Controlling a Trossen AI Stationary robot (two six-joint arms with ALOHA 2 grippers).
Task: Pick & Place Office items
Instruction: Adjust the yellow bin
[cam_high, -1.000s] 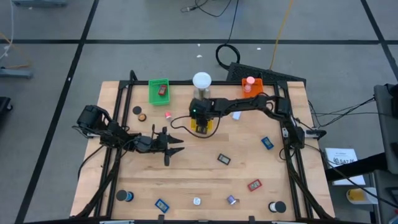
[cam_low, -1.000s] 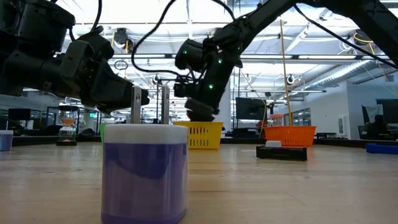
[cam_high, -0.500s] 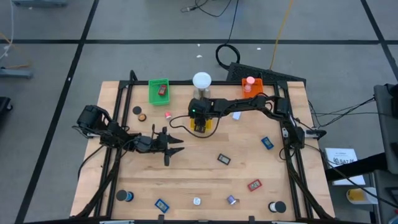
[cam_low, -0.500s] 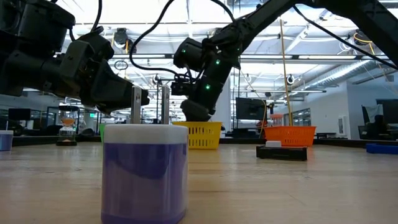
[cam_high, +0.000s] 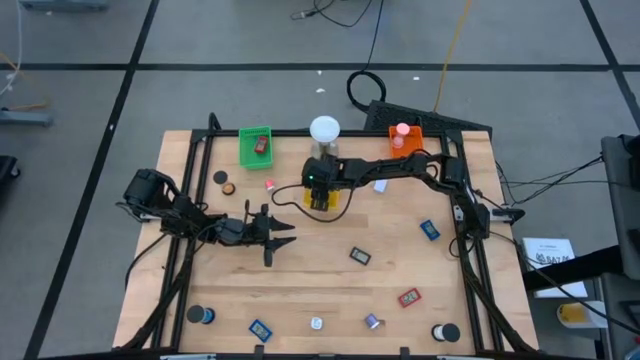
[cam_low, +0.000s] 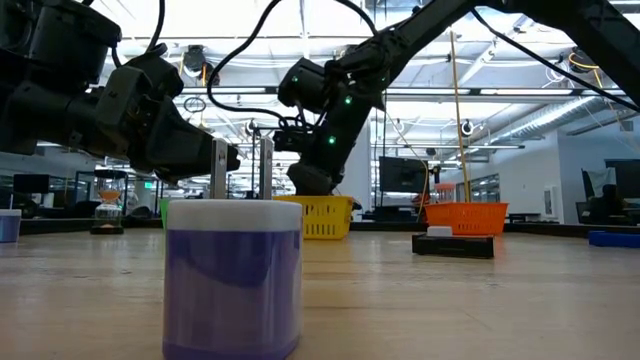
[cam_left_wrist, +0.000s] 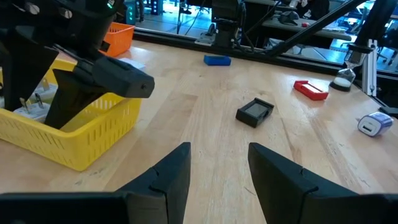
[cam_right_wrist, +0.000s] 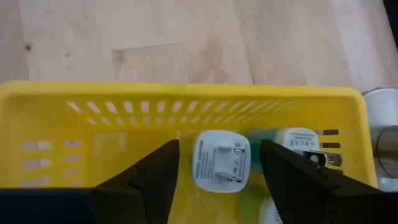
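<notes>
Plugs in the basket: the right gripper (cam_right_wrist: 214, 165) hangs over the yellow tray (cam_high: 325, 203) near the bench's far edge, fingers spread with nothing between them, a white adapter (cam_right_wrist: 219, 160) lying below in the tray. The green tray (cam_high: 256, 146) and orange tray (cam_high: 404, 139) each hold a piece. Plenty remains, I'd say: the dark piece (cam_high: 360, 256), red piece (cam_high: 408, 297) and others dot the near side. The left gripper (cam_left_wrist: 219, 168) waits mid-bench, parted, empty.

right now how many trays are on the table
3: green tray at the far left, yellow tray mid-table under the right arm, orange tray at the far right. None seem hidden.
</notes>
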